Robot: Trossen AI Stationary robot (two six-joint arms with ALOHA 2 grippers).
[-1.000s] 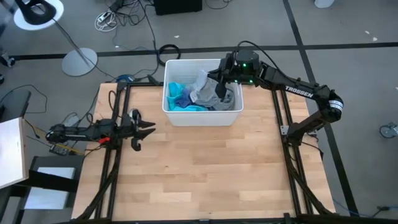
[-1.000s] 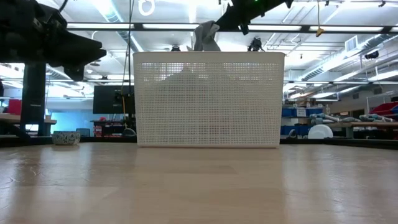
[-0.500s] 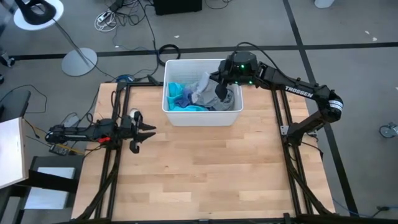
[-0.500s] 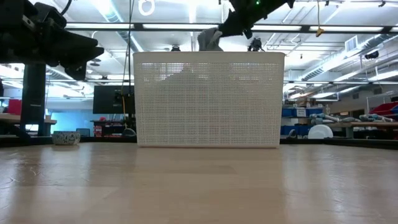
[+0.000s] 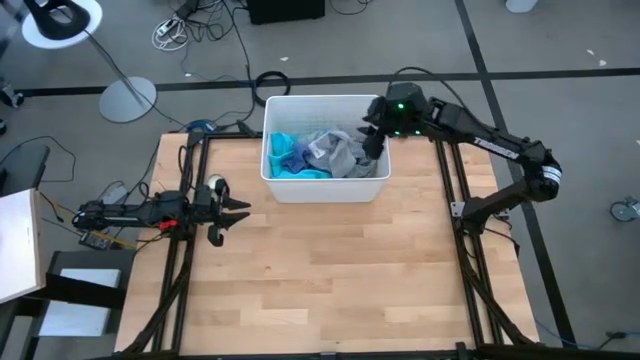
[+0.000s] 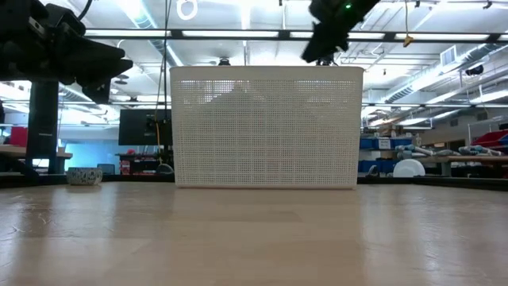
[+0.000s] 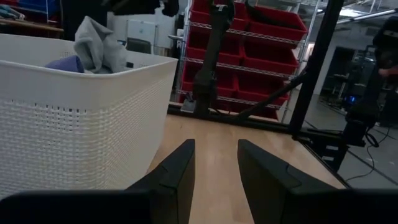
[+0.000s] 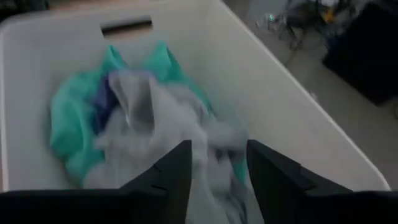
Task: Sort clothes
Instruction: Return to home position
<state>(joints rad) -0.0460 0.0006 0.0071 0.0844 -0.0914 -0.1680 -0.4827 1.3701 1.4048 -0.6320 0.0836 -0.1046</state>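
Observation:
The clothes lie piled in the white bin [image 5: 268, 140] at the table's far edge: a turquoise shirt [image 5: 283, 168], a blue piece [image 5: 292, 152] and a grey top [image 5: 338, 152] on top. My right gripper [image 5: 372, 140] hangs open over the bin's right part, above the grey top [image 8: 168, 137], with nothing between its fingers. My left gripper [image 5: 240, 208] waits open at the table's left side, pointing toward the bin [image 7: 74, 124]. In the left wrist view a grey fold [image 7: 96, 43] rises above the bin's rim.
The bin [image 6: 266, 127] fills the middle of the low view, with bare wood in front of it. Black frame rails run along the table's left and right sides [image 5: 455, 200]. A lamp base [image 5: 127, 98] and cables lie on the floor beyond.
My right gripper has let go of the grey top and gone toward the table's right edge, staying over the bin. The grey top, which hung from the gripper above the rim, has fallen onto the pile in the bin.

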